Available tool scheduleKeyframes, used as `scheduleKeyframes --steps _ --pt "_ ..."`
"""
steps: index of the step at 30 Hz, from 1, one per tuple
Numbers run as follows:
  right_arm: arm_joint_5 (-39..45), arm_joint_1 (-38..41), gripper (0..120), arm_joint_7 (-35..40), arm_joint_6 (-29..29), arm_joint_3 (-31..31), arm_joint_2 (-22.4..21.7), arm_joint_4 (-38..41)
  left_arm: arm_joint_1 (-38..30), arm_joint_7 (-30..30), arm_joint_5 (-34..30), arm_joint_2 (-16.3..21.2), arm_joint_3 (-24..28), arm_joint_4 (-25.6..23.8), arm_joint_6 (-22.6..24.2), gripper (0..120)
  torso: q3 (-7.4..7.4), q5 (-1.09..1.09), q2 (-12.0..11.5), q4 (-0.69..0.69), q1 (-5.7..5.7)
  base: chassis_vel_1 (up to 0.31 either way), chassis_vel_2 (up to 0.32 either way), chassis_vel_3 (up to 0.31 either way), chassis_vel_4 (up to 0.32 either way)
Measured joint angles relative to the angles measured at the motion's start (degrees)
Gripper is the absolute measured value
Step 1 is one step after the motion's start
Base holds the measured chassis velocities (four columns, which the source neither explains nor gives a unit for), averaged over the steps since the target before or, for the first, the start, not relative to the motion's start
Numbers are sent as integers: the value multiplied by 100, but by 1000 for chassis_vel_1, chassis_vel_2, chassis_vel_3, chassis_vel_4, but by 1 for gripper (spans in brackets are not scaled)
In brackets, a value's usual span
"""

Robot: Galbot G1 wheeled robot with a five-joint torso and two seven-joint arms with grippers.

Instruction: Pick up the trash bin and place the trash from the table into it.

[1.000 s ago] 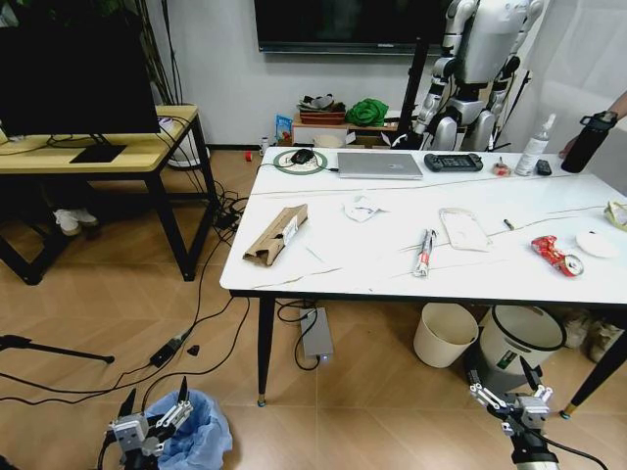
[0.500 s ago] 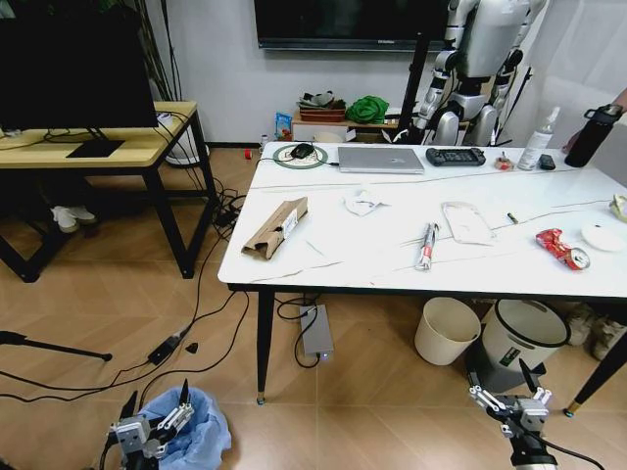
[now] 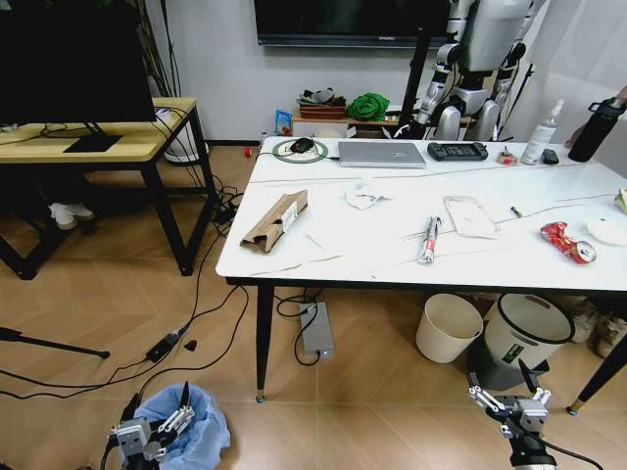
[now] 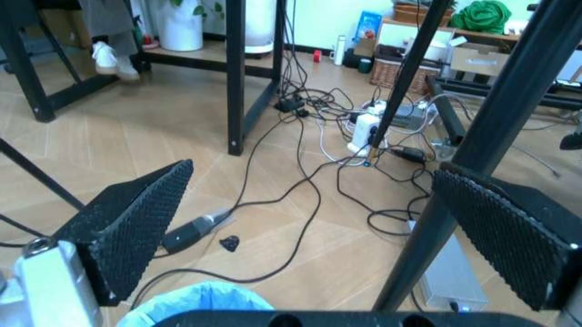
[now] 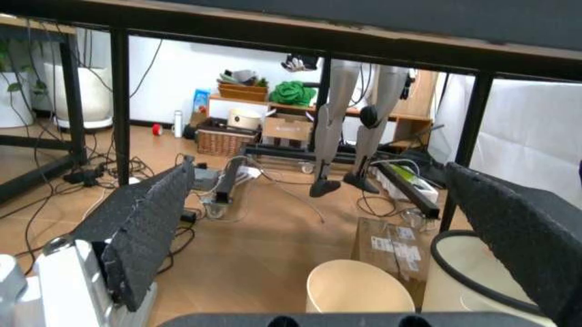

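- Head view: left gripper [image 3: 152,433], fingers spread and empty, hovers touching the 9 o'clock rim of the blue-bagged trash bin [image 3: 196,431] on the floor.
- Right gripper [image 3: 511,406] hangs released at 5 o'clock, below the surface [image 3: 323,257].

Three bins: blue-bagged trash bin [image 3: 196,431], cream bin [image 3: 449,328], black-rimmed bin [image 3: 524,336]. Two claws.

- No text, brand, number or sign can be read on anything in these views.
- The cardboard piece [image 3: 277,222] carries a white label, its print too small to make out.
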Motion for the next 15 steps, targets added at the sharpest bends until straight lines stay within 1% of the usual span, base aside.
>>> scheduleKeyframes --steps 15 --pt "0 16 100 -14 7 3 10 -12 0 5 8 1 10 6 -5 100 -221 0 -372 0 -151 0 0 0 0"
